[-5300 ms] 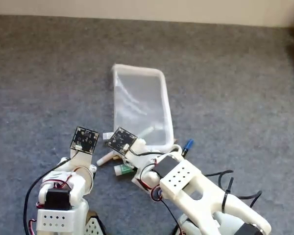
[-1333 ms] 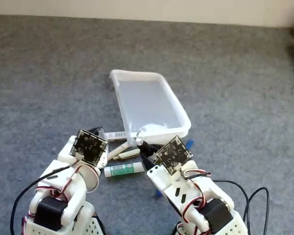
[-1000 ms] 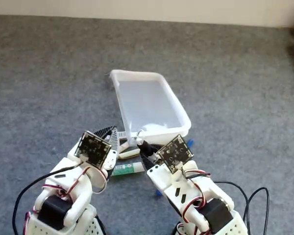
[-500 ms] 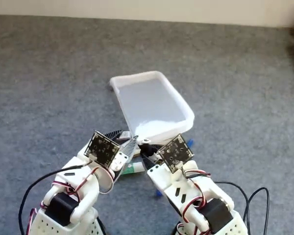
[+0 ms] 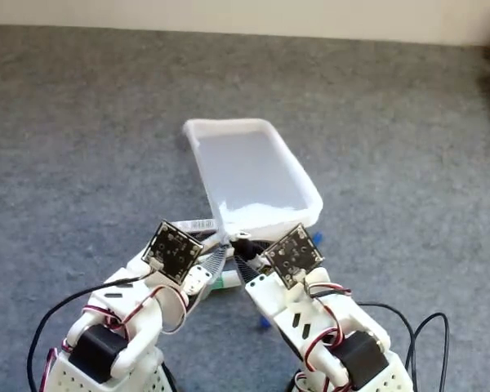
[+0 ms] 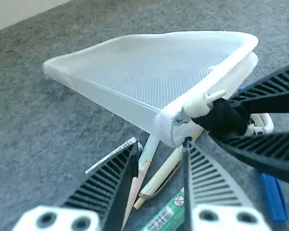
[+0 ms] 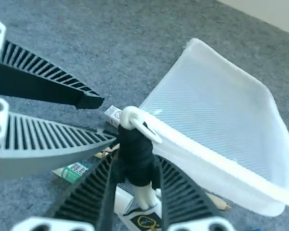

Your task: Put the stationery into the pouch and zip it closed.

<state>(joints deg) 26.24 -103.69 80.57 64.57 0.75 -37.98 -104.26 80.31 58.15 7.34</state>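
A translucent white mesh pouch (image 5: 253, 167) lies lengthwise on a grey carpet-textured bench (image 5: 82, 147), with open surface to either side of it and beyond its far end. The two arms crowd its near end.

The right claw (image 5: 243, 247) is clamped on a black tab (image 7: 134, 149) at the pouch's near corner, where a white zipper pull (image 7: 135, 118) sticks out just above the fingers. That corner is held up off the bench, so the pouch tilts.

The left claw (image 6: 160, 150) stands with its jaws apart just beside the right one, the pouch's raised corner right at its fingertips. Whether it touches the mesh cannot be told.

The stationery is on the bench, outside the pouch, under and around the lifted near edge. A cream-coloured pen (image 6: 159, 175) and a white pen (image 6: 147, 154) lie side by side between the left claw's fingers. A green-labelled white tube (image 6: 166, 216) lies nearer the arm, and a blue stick-shaped item (image 6: 272, 197) sits off toward the right arm's side. Through the mesh, the pouch's contents appear to be nothing more than its own pale lining, though the weave blurs the view.
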